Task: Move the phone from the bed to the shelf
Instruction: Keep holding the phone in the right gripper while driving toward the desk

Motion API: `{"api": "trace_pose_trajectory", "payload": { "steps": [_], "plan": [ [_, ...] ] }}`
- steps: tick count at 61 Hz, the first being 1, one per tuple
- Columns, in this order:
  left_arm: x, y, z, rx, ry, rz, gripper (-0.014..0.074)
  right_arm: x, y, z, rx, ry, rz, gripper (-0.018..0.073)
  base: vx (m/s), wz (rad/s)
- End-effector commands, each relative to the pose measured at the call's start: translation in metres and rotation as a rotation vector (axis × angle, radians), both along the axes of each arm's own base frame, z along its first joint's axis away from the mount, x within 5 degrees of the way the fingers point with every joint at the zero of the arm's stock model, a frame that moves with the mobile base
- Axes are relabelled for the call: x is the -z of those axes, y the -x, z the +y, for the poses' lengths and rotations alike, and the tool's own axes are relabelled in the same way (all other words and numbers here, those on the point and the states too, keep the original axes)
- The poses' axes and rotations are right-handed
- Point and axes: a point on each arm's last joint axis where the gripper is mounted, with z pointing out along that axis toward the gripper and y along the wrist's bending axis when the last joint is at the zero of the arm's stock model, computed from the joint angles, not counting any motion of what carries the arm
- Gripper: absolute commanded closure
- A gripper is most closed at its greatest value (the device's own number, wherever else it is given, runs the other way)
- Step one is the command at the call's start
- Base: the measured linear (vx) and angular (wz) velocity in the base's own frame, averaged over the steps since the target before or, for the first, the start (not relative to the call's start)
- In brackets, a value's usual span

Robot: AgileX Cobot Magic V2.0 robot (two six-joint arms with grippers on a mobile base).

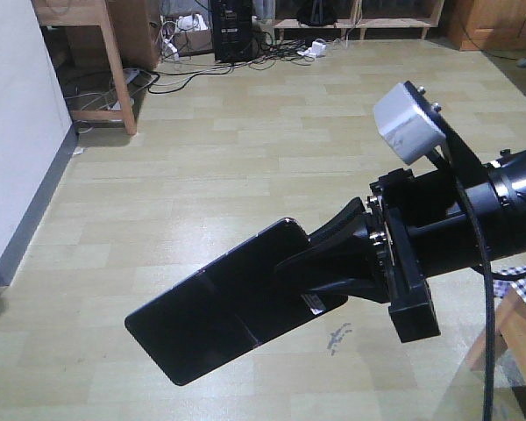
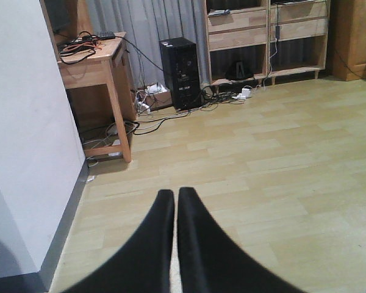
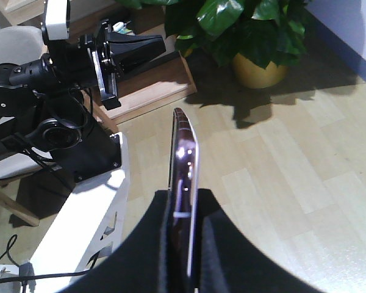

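Your pale plank floor [image 1: 245, 175] carries a black computer tower [image 2: 180, 73] and loose cables [image 1: 184, 83] by the far wall, where the light-wood shelf [image 2: 268, 36] stands. The wooden tabletop [image 2: 94, 55] at the left holds a tangle of cords [image 2: 79, 44]. A corner of the checked bed [image 1: 519, 285] shows at the right edge, while the phone [image 1: 219, 307] sits clamped in your right pincer [image 3: 186, 195] above the floor.

No words, brands or numbers can be read in any view. The one likely spot is a small pale sticker [image 1: 316, 303] on the phone [image 1: 219, 320], just where the right gripper [image 1: 302, 263] holds it. It carries dark marks that are too small and blurred to read.
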Motion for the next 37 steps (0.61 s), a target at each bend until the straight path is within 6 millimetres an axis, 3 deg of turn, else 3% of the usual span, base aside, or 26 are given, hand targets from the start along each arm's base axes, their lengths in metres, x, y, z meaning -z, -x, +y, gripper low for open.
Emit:
{"api": "trace_pose_trajectory", "payload": {
  "steps": [1,37],
  "plan": [
    [-0.0145,0.0008,0.0002,-0.003,0.017,-0.098,0.0595,-0.0207,0.0111,0.0010,-0.050,-0.096,-0.005,0.0561,0.23,0.03],
    [-0.0145,0.0008,0.0002,-0.003,0.017,-0.098,0.0595,-0.0207,0.0111,0.0010,-0.050,-0.096,-0.005,0.0561,0.23,0.03]
  ]
}}
